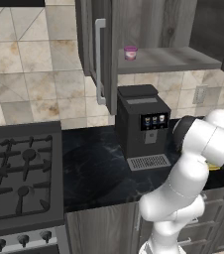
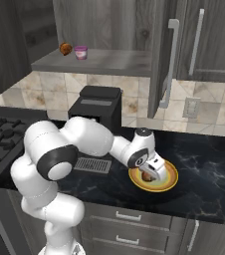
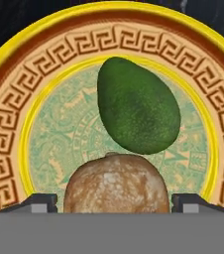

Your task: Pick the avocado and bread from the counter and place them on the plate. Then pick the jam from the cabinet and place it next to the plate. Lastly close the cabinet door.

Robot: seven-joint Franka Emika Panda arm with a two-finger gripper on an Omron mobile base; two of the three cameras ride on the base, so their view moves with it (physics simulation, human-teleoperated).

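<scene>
the white arm's two-finger hand [image 2: 151,174] is down over the round, shallow yellow plate [image 2: 170,182] with its orange-brown patterned rim, which lies on the black glossy stone tabletop [image 2: 204,169] to the right of a dark boxy coffee machine [image 1: 140,121]. in the hand view the two dark finger tips [image 3: 39,202] stand apart on either side of the small rounded orange-brown bread [image 3: 115,183], which sits on the plate's pale green middle between them; whether the tips press on it or have let go cannot be told. the glossy green egg-shaped avocado [image 3: 136,106] lies on the plate just beyond the bread, touching or nearly touching its top edge. up above, the dark grey wood-grain cabinet door [image 2: 162,55] with its long vertical silver bar handle [image 2: 168,62] stands swung open, edge-on to the right base view. on the grey shelf board [image 2: 97,61] of the dark grey wall cabinet [image 1: 148,22] stands the small squat pink-purple jam jar [image 2: 80,52], upright, with a small orange-brown round thing [image 2: 65,48] just beside it to the left. a black gas stove [image 1: 17,173] fills the tabletop's left end.
</scene>
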